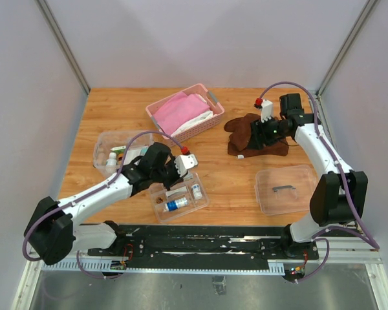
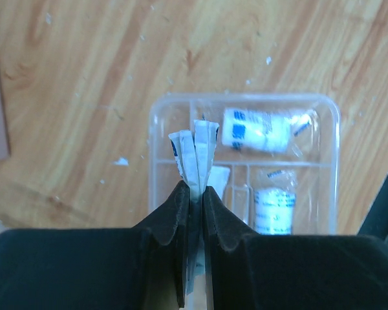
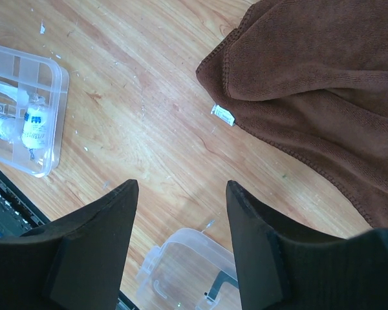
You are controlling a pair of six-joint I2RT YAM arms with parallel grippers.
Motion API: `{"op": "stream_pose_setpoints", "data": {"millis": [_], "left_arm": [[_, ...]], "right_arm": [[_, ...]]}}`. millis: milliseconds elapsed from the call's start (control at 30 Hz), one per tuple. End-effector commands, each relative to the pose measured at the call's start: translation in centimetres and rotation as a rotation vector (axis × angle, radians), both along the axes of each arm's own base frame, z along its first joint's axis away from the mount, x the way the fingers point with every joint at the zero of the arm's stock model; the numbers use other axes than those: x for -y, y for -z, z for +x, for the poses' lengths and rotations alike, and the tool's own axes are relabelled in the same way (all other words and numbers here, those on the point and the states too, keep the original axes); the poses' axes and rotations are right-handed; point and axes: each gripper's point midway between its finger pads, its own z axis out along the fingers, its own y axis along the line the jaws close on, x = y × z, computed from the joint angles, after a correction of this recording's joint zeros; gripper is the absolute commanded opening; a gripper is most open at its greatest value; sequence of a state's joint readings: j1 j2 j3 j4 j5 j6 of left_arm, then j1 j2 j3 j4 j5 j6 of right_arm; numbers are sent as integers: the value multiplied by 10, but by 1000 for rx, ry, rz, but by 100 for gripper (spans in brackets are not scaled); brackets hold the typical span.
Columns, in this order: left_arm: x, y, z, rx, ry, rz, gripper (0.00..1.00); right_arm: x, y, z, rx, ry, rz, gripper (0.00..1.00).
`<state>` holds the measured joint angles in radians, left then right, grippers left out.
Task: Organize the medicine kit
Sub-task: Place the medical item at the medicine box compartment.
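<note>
While the left gripper (image 2: 194,192) pinches a sheaf of packets (image 2: 195,145) directly above the divided tray (image 2: 330,126), it should lower them into a compartment clear of the bottles (image 2: 253,129) before releasing; the right gripper (image 3: 181,194) hangs wide and empty.

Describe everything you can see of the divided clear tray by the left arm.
The divided clear tray is a shallow rectangle of transparent plastic with rounded corners, split by thin walls into several compartments. It lies flat and lidless on the wooden table, near the front edge. Two small white bottles with blue labels lie on their sides in separate compartments. The left gripper, shut on thin white packets, holds them over it; whether they touch it cannot be told.
</note>
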<state>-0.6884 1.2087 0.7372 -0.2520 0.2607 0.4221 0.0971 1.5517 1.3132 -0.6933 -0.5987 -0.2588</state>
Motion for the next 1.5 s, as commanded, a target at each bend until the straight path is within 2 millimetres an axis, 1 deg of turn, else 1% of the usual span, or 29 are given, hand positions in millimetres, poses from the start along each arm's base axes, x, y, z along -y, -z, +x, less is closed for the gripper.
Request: {"op": "stream_pose_setpoints", "data": {"millis": [0, 367, 533, 900, 1133, 1333, 1467], "left_arm": [[-10, 12, -20, -52, 24, 18, 0], [-20, 36, -34, -84, 46, 52, 0], [-24, 42, -31, -85, 28, 76, 0], [-24, 55, -25, -114, -6, 106, 1], [-24, 59, -21, -108, -21, 112, 2], [-22, 66, -21, -125, -15, 117, 5], [-21, 66, -20, -125, -18, 116, 9]], "right_arm": [[0, 1, -2, -19, -9, 16, 58], [-2, 2, -4, -27, -14, 27, 58], [-3, 2, -4, -31, -17, 29, 57], [-3, 2, -6, -34, -17, 34, 57], [-5, 3, -7, -43, -21, 42, 57], [-5, 3, -7, -45, -23, 43, 56], [-5, 3, -6, -45, -22, 41, 56]]}}
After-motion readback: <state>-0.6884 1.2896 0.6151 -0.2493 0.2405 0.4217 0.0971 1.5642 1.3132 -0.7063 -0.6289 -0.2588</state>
